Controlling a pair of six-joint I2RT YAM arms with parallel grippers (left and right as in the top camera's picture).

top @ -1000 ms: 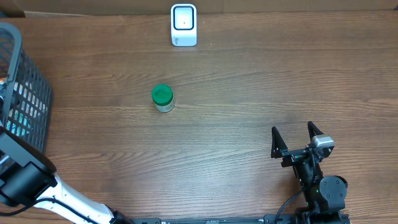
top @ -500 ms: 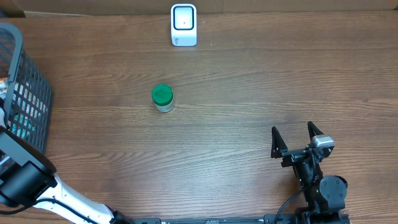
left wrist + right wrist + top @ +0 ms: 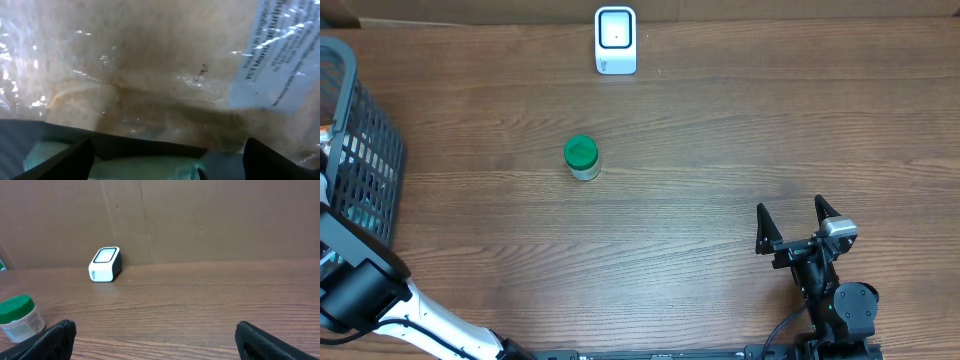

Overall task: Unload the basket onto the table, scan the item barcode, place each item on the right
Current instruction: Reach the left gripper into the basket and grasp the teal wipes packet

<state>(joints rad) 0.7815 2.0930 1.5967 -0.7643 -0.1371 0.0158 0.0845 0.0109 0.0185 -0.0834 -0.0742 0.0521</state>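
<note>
At the far left of the table, my left hand is down inside the dark mesh basket. Its fingers stand apart at the lower corners of the wrist view, clamped on nothing I can confirm.

Directly ahead lies a clear plastic packet with a white printed label; I judge this to be the item to scan. It looks light, soft and crinkly, with slippery film over tan contents. A pinch across the body, clear of the label, seems safest. A pale green object lies beneath, unidentified.

The overhead view shows none of this, only the basket wall and my left arm. Further right it shows a green-lidded jar standing alone, then the white scanner at the back edge, well apart from the basket.

At the right, my right hand rests with fingers spread wide, holding nothing. Its wrist view shows the scanner's window tilted upward.
</note>
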